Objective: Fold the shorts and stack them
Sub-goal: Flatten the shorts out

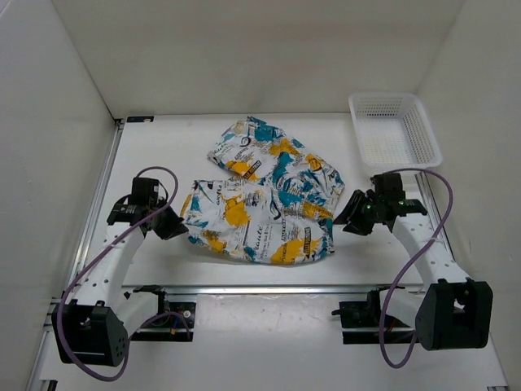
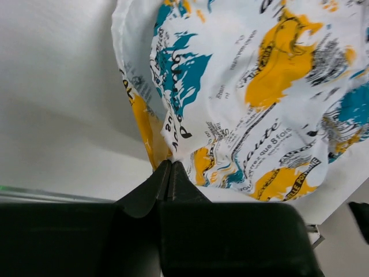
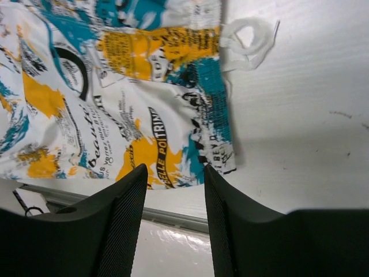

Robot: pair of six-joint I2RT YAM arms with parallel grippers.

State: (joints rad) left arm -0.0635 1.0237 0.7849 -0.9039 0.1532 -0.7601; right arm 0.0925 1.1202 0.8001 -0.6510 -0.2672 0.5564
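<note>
Beside the shorts (image 1: 260,204), left jaws pinch their hem, contact partly hidden; right jaws stand open.

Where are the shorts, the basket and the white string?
shorts (image 1: 260,199): top external view, middle of the printed fabric.
basket (image 1: 391,138): top external view, its mesh floor.
white string (image 3: 266,40): right wrist view, right side of the loop.

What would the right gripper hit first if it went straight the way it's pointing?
Most likely the side edge of the shorts, lying just ahead of the open right gripper, though depth is unclear.
</note>
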